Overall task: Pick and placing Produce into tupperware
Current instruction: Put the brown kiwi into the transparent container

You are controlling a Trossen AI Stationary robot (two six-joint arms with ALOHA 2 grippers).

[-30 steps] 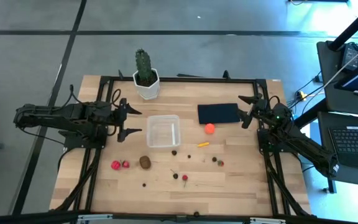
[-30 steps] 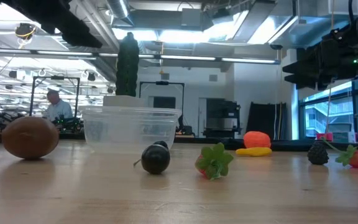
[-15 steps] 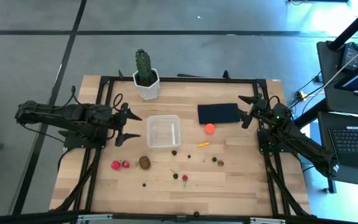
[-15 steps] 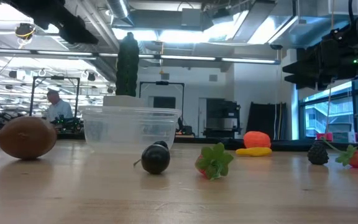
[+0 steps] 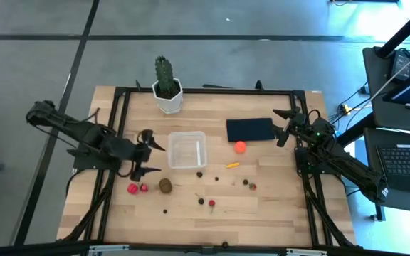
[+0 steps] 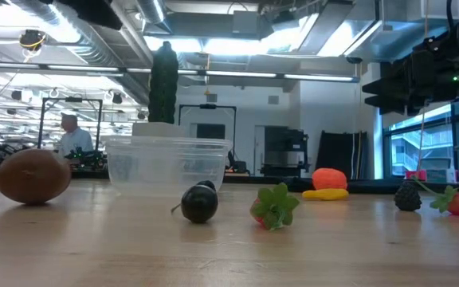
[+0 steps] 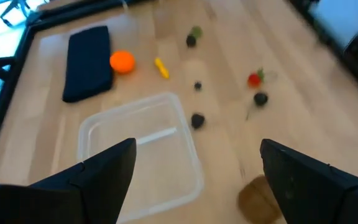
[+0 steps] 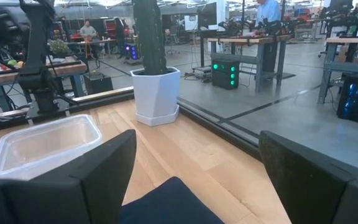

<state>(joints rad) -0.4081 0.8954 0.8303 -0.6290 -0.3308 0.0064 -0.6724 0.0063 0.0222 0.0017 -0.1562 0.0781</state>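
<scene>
The clear square tupperware (image 5: 186, 150) stands mid-table with nothing in it. The produce lies loose on the wood nearer the front edge: two red pieces (image 5: 137, 188), a brown lump (image 5: 166, 185), dark berries (image 5: 199, 173) and a red berry (image 5: 211, 203). An orange ball (image 5: 240, 147) and a yellow sliver (image 5: 232, 164) lie to the tupperware's right. My left gripper (image 5: 153, 158) hangs open just left of the tupperware, above the table, slanting down; its wrist view looks over the tupperware (image 7: 138, 149) and the brown lump (image 7: 260, 199). My right gripper (image 5: 281, 127) waits open at the right.
A green cactus in a white pot (image 5: 166, 91) stands at the far edge, behind the tupperware. A flat dark navy rectangle (image 5: 250, 129) lies just in front of my right gripper. A black frame (image 5: 205, 91) runs around the table. People and benches show in the room beyond.
My left gripper has swung toward the table's near edge and a little right, from beside the tupperware's far-left corner to beside its near-left corner, closer to the brown lump. It has rolled somewhat and stayed open. Nothing on the table has moved.
</scene>
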